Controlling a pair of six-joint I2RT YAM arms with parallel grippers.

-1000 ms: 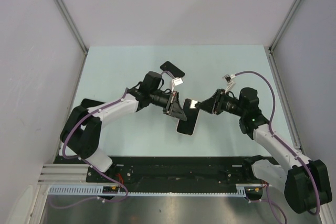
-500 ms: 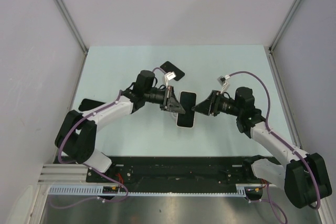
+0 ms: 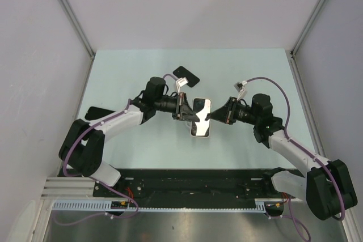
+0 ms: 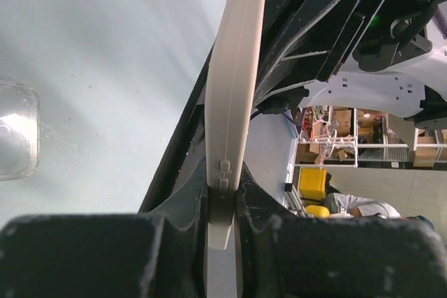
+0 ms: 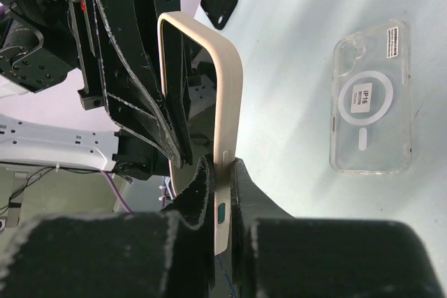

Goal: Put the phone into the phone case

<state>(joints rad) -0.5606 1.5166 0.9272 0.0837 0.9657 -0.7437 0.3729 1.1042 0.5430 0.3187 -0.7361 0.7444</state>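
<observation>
Cream-edged phone (image 5: 232,102) is held level in the air over the table (image 5: 314,5) | left gripper (image 4: 223,197) is clamped on one side edge | right gripper (image 5: 222,183) is clamped on the opposite one | clear phone case (image 5: 370,95) is laid flat below, beside and apart, long axis roughly parallel to the phone's | neither arm is judged nearer.

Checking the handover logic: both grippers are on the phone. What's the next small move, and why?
Probably open the right gripper and back it off. It and the left gripper are both shut on opposite edges of the phone, held up level, while the clear case lies flat and empty nearby. One arm alone could then lay it down.
</observation>
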